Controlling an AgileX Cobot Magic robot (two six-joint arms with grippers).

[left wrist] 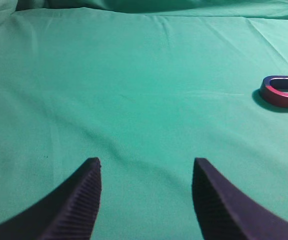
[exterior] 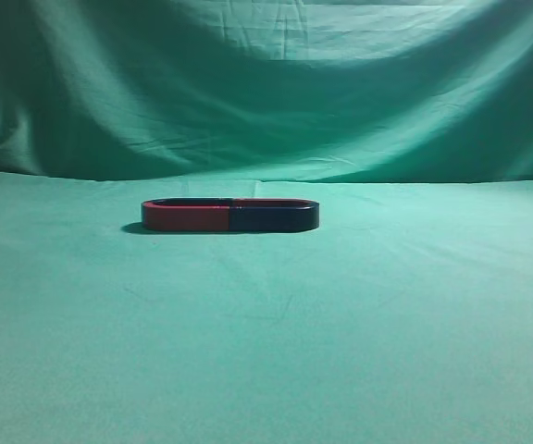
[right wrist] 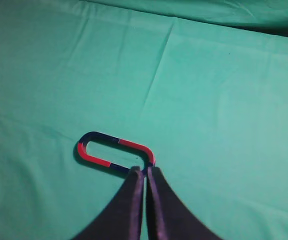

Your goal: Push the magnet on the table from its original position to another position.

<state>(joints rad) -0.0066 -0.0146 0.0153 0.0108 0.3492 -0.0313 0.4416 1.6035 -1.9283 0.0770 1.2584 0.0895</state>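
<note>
Two U-shaped magnets lie joined end to end as one oval ring on the table point(exterior: 266, 351). The magnet point(exterior: 274, 217) is the right half, with its near arm dark navy and its far arm red. In the right wrist view the magnet point(right wrist: 134, 146) lies just beyond my right gripper point(right wrist: 145, 171), which is shut and empty, its tips overlapping the ring's right end. My left gripper point(left wrist: 146, 162) is open and empty over bare cloth, far left of the ring. Neither gripper shows in the exterior view.
The other magnet point(exterior: 185, 217), with its near arm red, forms the ring's left half; its curved end shows at the right edge of the left wrist view point(left wrist: 284, 92). A draped green backdrop point(exterior: 266, 92) hangs behind the table.
</note>
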